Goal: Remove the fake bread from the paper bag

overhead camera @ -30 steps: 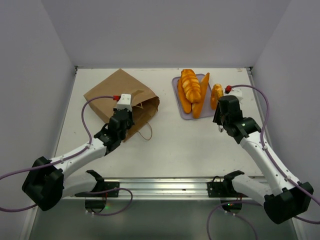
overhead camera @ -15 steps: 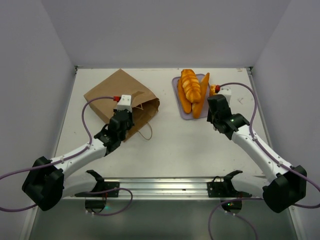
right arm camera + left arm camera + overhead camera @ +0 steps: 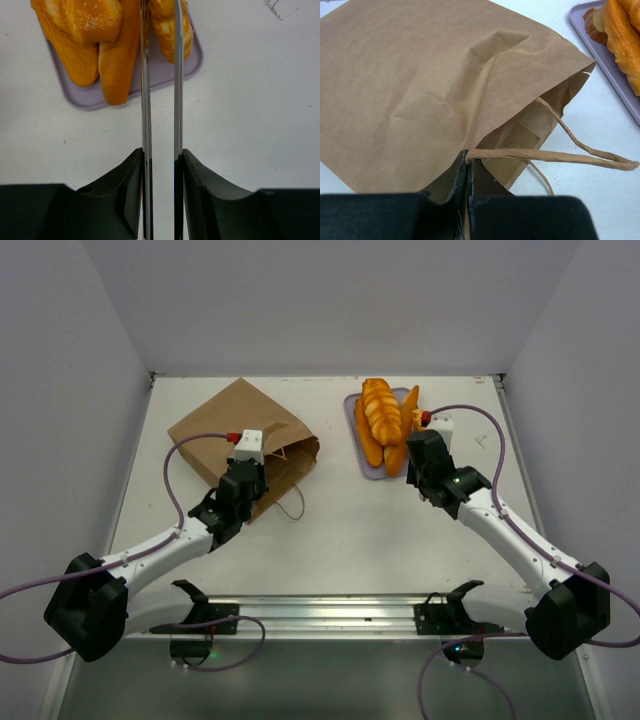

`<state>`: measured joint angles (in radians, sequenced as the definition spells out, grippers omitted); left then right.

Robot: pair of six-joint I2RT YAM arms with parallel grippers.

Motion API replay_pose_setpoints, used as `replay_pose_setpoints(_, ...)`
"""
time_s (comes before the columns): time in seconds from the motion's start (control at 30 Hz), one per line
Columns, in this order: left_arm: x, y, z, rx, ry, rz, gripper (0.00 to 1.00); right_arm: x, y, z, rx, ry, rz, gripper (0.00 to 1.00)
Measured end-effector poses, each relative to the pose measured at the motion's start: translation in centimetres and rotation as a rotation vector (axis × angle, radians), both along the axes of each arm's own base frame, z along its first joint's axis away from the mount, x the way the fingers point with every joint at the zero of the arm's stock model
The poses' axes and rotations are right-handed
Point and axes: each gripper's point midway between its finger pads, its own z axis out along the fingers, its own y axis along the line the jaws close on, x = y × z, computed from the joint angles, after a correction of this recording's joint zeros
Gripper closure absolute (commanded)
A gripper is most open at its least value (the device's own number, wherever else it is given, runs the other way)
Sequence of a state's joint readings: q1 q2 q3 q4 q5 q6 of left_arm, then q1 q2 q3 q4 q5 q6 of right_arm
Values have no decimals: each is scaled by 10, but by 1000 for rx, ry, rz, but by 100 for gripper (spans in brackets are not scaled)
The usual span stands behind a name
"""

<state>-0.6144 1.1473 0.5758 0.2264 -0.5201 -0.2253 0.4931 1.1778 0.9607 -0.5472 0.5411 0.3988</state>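
The left gripper (image 3: 468, 169) is seen with its jaws pressed together, pinched on the upper lip of the paper bag (image 3: 420, 90) where a twisted paper handle (image 3: 545, 156) is fixed. The bag is laid flat on the white table (image 3: 330, 530) at the far left, set cornerwise. Its mouth is turned to the right and slightly toward the arms. Little of its inside can be made out.

The right gripper (image 3: 161, 156) is nearly shut, clamped on a pair of thin metal tongs (image 3: 177, 100). Their two blades are held almost parallel and are pointed straight away from the wrist, over a lavender tray (image 3: 82, 98). The fake bread (image 3: 117, 60) is piled on this tray, at the far side of the table, right of centre and well apart from the bag. The long pieces are laid side by side, their long axes running roughly near to far. A small roll (image 3: 186, 37) is found at the blade tips; whether it is gripped cannot be told.
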Motion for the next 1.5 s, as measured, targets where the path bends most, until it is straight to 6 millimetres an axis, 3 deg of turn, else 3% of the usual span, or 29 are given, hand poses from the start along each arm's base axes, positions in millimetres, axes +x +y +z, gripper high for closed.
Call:
replay_pose_setpoints(0.2, 0, 0, 0, -1, -1, 0, 100, 0, 2, 0, 5, -3, 1, 61)
replay_pose_setpoints(0.73, 0, 0, 1, -1, -1, 0, 100, 1, 11, 2, 50, -9, 21, 57)
replay_pose_setpoints(1.23, 0, 0, 1, -1, -2, 0, 100, 0, 16, 35, 121, -86, 42, 56)
replay_pose_setpoints(1.5, -1, 3, 8, -6, -18, 8, 100, -12, 31, 45, 217, -88, 112, 58)
